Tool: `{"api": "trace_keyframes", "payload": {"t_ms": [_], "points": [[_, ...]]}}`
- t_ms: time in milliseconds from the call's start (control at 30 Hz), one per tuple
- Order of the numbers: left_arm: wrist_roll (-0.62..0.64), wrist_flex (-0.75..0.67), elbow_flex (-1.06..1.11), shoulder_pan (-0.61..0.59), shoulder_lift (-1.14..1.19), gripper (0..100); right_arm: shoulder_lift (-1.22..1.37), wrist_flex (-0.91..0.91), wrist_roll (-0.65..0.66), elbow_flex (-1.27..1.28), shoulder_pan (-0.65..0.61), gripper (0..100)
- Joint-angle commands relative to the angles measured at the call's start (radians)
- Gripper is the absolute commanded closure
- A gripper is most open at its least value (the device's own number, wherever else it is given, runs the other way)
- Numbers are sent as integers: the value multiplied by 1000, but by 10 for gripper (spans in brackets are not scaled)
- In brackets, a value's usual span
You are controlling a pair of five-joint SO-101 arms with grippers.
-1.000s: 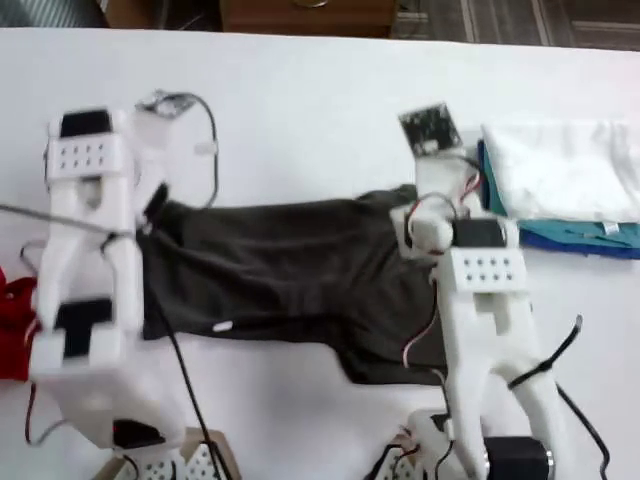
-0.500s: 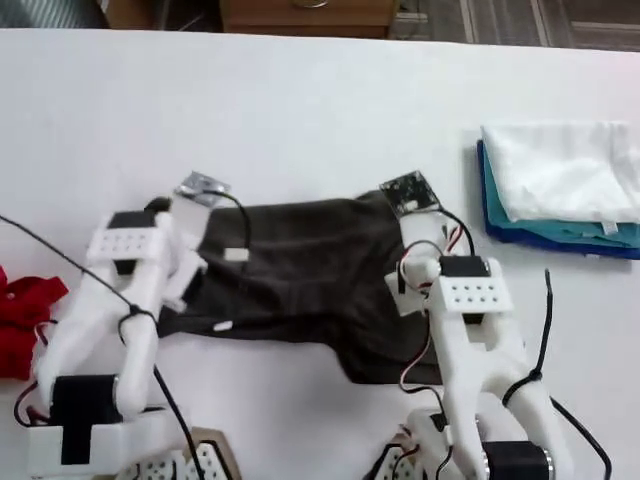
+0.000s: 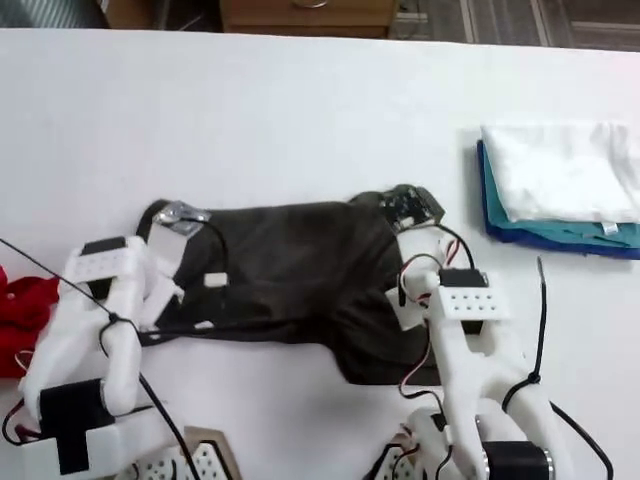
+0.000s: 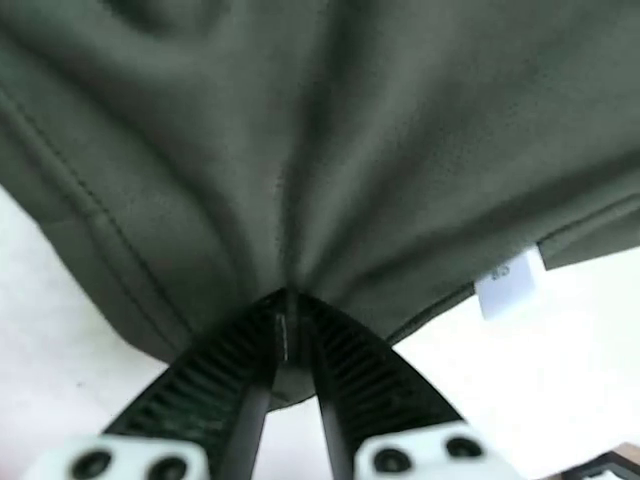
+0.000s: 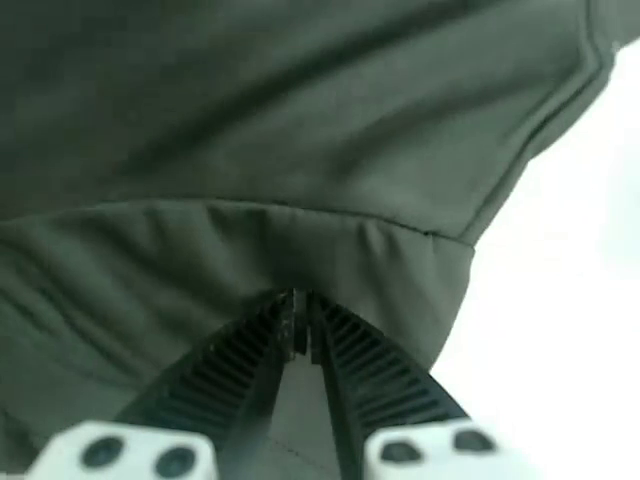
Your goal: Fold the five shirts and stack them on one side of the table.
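The spread shirt [image 3: 290, 270] lies on the table [image 3: 300, 110], the left gripper [image 4: 285, 300] pinching its near left corner and the right gripper [image 5: 298, 300] its right part. Well right of that shirt sits the stack of folded shirts [image 3: 560, 185]. Left of it, at the table's edge, lies a crumpled shirt [image 3: 20, 310].

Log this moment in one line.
left gripper: shut on dark grey cloth shirt | right gripper: shut on it | folded white and blue shirts: stacked
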Motion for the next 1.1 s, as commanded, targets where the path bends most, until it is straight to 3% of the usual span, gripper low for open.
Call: {"api": "trace_keyframes", "payload": {"t_ms": [0,200,333,500,667,833,1067], "points": [[-9,-11,-30,-26,-18,975,-39,-18,11,0,31,978],[-3,17,-44,-23,-28,975,-50,-36,2,-5,90,978],[9,140,-137,-15,-29,975,-93,-33,-60,-95,128,978],[11,331,-355,-17,-29,975,-96,-28,-141,-310,79,978],[12,465,-648,-17,-20,975,139,33,-192,-595,13,979],[169,316,-788,46,54,975,506,119,-273,-893,-33,979],[358,80,-865,173,454,975,908,275,-338,-1243,-56,979]]}}
